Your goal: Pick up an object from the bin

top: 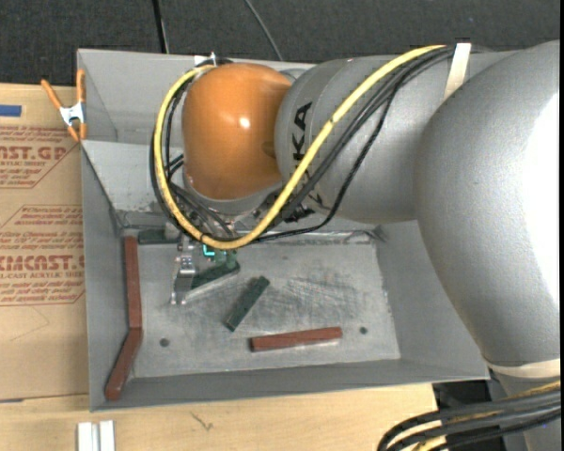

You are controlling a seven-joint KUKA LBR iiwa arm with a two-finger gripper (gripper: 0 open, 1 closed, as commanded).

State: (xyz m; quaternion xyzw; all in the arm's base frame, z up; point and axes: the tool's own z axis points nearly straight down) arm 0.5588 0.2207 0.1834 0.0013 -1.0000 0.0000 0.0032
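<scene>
Gripper (195,275) hangs low over the left part of the bin (357,294) floor; whether it is released or clenched cannot be told. Nearest lies a dark green block (246,303), just beside it at four o'clock, long axis running one to seven o'clock.

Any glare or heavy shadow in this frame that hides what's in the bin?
Camera view: a bright highlight sits on the arm's orange cover. Shadow under the wrist darkens the spot around the gripper. The bin floor is otherwise evenly lit, with a pale sheen on its scuffs. The dark green block and reddish-brown bar read clearly.
</scene>
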